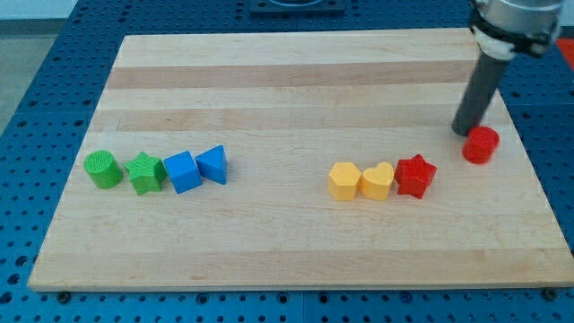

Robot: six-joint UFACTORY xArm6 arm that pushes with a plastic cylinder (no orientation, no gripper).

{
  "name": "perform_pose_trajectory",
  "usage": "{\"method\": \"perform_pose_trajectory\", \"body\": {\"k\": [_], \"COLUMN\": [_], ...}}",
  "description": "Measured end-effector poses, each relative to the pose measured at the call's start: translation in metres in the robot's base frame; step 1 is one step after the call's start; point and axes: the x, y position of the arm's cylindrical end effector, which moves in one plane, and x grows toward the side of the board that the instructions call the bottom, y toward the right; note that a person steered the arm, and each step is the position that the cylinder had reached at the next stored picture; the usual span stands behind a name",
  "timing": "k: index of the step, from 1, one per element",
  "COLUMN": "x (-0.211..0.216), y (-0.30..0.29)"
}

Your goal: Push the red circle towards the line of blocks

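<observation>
Nearest the view's bottom and to the left of my tip [465,132] runs a row of three: a yellow hexagon-like plastic block [343,181], a yellow heart block [378,180] and a red star block [415,175], touching one another. Far left of the tip sits a second row of four: green cylinder [103,169], green star [145,172], blue cube [183,171], blue triangular block [213,164]. The red circle, a short red plastic cylinder [481,144], lies just beside the tip, on its lower right. Being a bare rod, the tip grips nothing. The approach looks under way; next I judge the tip must get round to the circle's right side and push leftward
</observation>
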Motion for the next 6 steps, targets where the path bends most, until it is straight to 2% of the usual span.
{"method": "perform_pose_trajectory", "body": {"k": [1,2,3,4,5,6], "x": [0.012,-0.013,-0.006,0.046,0.067,0.056], "y": [0.002,0.004,0.056,0.064,0.064,0.064]}}
